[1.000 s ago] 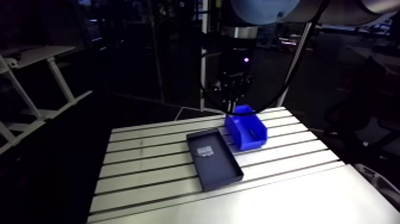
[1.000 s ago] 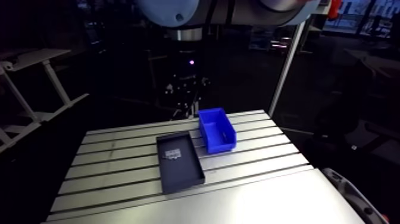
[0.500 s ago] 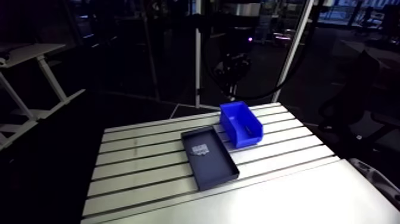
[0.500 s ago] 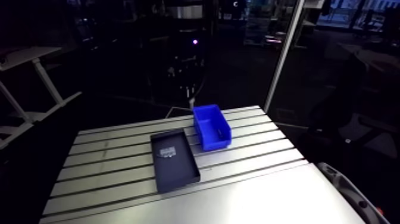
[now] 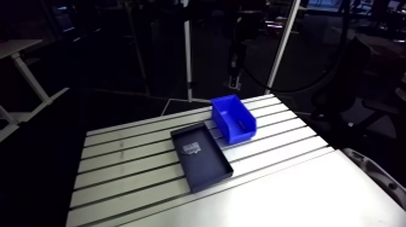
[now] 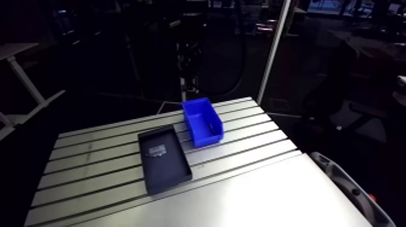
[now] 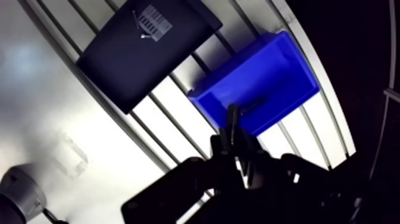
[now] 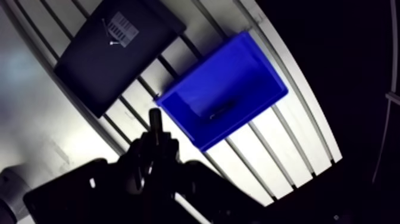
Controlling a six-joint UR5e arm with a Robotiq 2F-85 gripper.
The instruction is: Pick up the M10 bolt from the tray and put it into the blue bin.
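m10 bolt (image 7: 253, 107) looks delivered inside the blue bin (image 7: 286, 65), so i hold the gripper (image 7: 233, 113) clear above, fingers together, empty.

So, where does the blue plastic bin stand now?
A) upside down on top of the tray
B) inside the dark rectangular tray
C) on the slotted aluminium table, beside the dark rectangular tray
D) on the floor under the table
C: the blue plastic bin stands upright, open side up, on the slotted aluminium table, alongside one long side of the dark rectangular tray.
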